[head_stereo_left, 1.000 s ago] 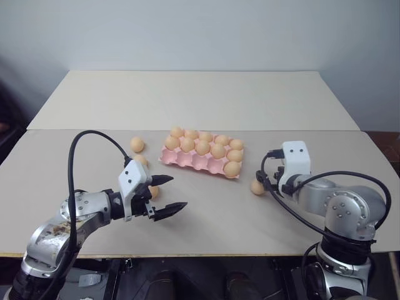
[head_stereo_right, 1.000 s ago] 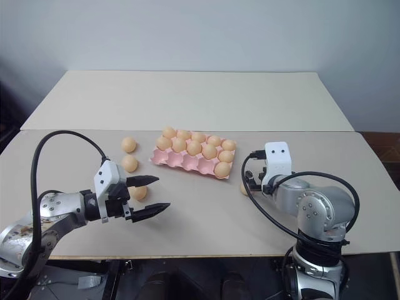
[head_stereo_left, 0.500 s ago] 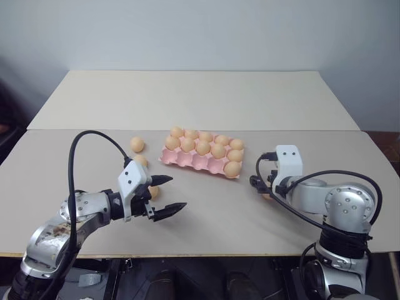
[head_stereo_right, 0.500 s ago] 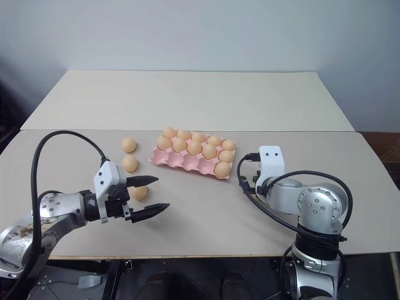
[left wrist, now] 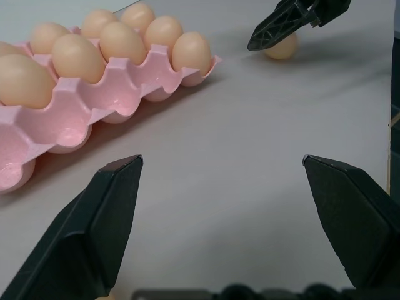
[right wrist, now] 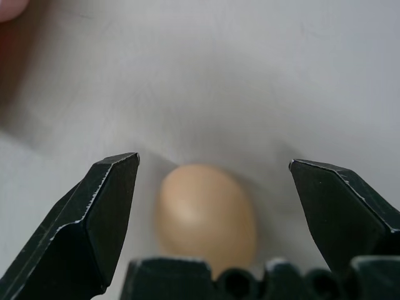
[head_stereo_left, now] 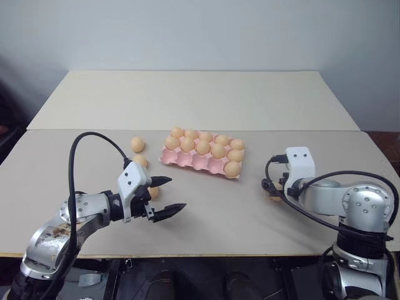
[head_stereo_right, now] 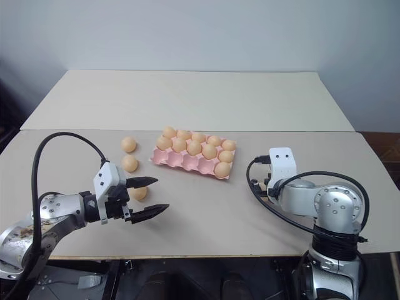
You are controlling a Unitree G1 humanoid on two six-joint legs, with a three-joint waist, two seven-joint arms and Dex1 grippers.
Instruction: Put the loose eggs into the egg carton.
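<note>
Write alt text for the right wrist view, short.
A tan egg lies on the pale table, centred between the right gripper's two open black fingers, which are not touching it.

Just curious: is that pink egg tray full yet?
Not full. The tray holds eleven eggs; its near row has four empty cups.

Egg carton (head_stereo_left: 201, 159): pink, plain. Loose eggs (head_stereo_left: 137, 144): tan-orange, unpatterned, left and right of carton. Table (head_stereo_left: 200, 100): pale beige. Left gripper (head_stereo_left: 166, 195), right gripper (right wrist: 212, 206): black fingers. Far wall (head_stereo_left: 200, 31): pale grey-blue.
</note>
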